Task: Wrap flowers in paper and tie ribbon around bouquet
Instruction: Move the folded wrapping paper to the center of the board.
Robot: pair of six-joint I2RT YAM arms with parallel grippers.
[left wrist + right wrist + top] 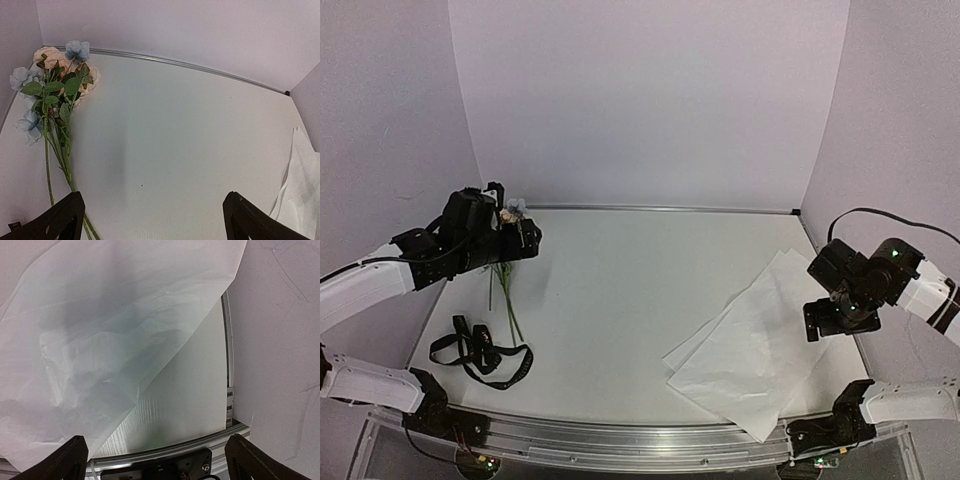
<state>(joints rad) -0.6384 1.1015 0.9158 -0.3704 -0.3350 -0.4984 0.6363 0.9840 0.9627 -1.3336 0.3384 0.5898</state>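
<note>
Both sets of jaws are released and hold nothing: your left gripper [152, 217] hangs at the far left of the table [620, 270] by the flowers [60, 95], which lie loose with blooms far and stems trailing near, and your right gripper [155, 455] hangs above the paper [100, 340] at the right edge; the ribbon [480, 352] lies tangled at the near left, near the stem ends. Close off-centre on those thin stems and some may slip out and fan apart (nothing binds them); a low sweep could snag the ribbon; a hard pinch could tear the thin overlapping sheets.
</note>
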